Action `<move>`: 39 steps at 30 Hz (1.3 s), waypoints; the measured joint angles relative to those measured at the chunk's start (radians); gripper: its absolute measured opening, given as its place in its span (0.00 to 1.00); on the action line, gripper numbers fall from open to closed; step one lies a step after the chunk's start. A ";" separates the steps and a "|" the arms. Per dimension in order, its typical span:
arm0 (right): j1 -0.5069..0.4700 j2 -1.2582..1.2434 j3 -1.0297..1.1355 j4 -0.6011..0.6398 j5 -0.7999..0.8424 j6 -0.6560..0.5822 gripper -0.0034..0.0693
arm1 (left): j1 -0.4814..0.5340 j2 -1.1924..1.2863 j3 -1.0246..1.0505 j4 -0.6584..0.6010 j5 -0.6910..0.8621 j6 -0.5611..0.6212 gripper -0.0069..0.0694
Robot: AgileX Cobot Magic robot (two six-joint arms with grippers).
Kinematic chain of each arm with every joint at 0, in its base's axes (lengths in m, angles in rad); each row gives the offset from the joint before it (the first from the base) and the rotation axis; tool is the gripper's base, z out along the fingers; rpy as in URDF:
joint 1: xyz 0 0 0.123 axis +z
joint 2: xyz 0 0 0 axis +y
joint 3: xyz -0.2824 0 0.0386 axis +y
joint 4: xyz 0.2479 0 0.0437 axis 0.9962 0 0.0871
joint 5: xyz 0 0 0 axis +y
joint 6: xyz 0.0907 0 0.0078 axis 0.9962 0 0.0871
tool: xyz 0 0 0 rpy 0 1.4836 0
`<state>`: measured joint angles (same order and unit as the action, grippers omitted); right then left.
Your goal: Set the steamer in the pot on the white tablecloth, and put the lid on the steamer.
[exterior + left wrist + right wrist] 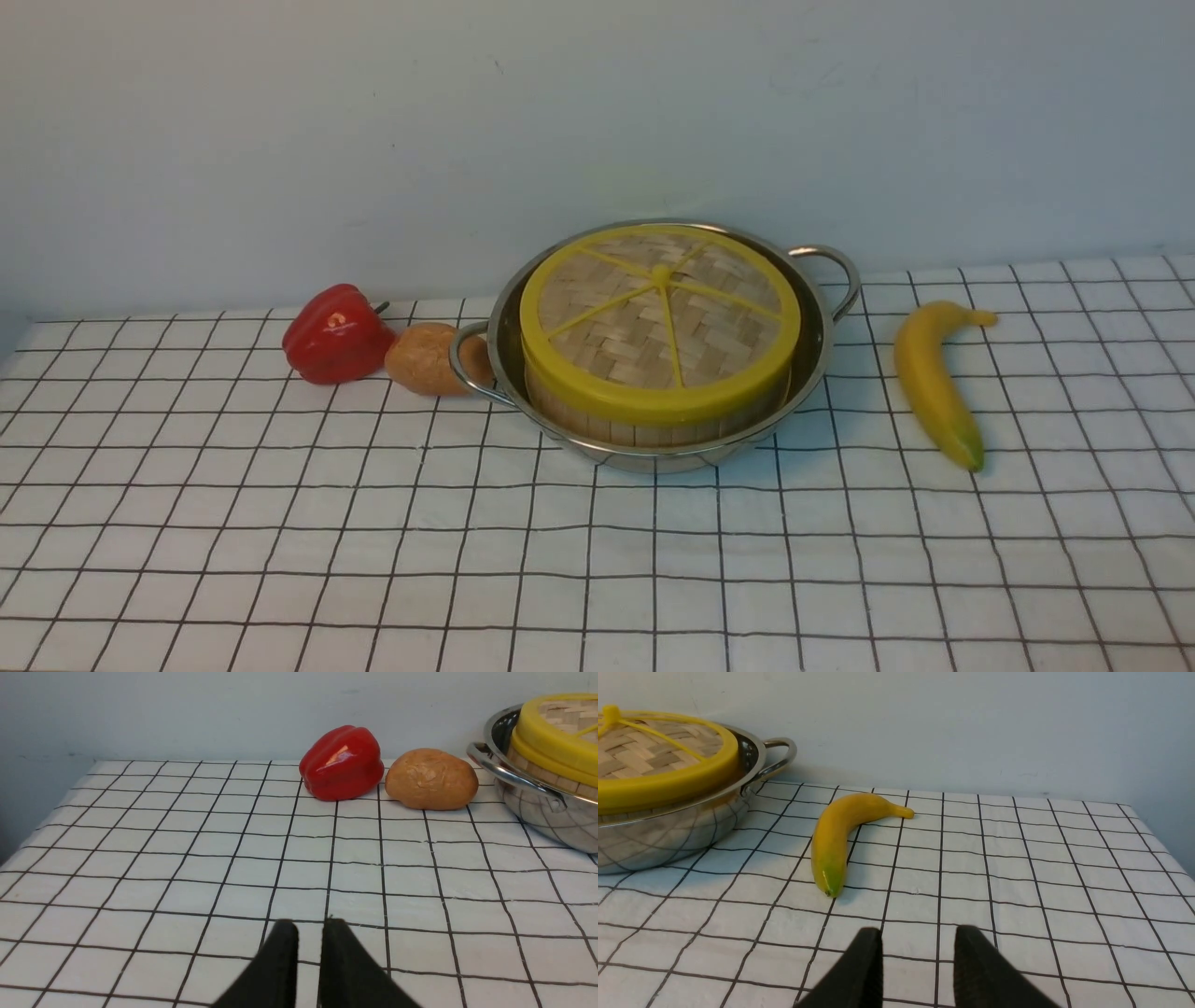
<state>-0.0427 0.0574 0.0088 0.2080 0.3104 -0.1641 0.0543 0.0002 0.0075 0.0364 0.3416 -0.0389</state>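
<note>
Can see the steamer point(658, 435) down inside the pot point(653, 461), with slatted side showing in a band above the pot's near rim. Topping it, note the lid point(607, 327), woven face up, yellow rim around the steamer's top, spokes meeting at a raised centre knob point(661, 275). Find the pot on the gridded white cloth point(401, 551), toward the back of the bench, with one loop handle to the left and another to the right, farther back. Just left, partly behind the left handle, note a brown potato point(425, 359); beyond it, a glossy red pepper point(336, 336), lying with stem toward the potato. To the pot's right and apart from it, note a curved banana point(938, 387), green tip toward the near side. Behind everything, see a plain pale wall point(597, 112). Read the left end effector point(309, 926) as slightly open, narrow gap, gripping nothing; the right end effector point(919, 933) as open wider, likewise holding nothing, over bare cloth.
</note>
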 joint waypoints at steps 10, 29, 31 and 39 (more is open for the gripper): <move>0.000 0.000 0.000 0.000 0.000 0.000 0.38 | 0.000 0.000 0.000 0.000 0.000 0.000 0.22; 0.000 0.000 0.000 0.000 0.000 0.002 0.38 | 0.000 0.000 0.000 0.000 0.000 0.000 0.26; 0.000 0.000 0.000 0.000 0.000 0.002 0.38 | 0.000 0.000 0.000 0.000 0.000 0.000 0.26; 0.000 0.000 0.000 0.000 0.000 0.002 0.38 | 0.000 0.000 0.000 0.000 0.000 0.000 0.28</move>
<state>-0.0427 0.0574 0.0088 0.2080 0.3104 -0.1622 0.0543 0.0002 0.0075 0.0364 0.3414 -0.0389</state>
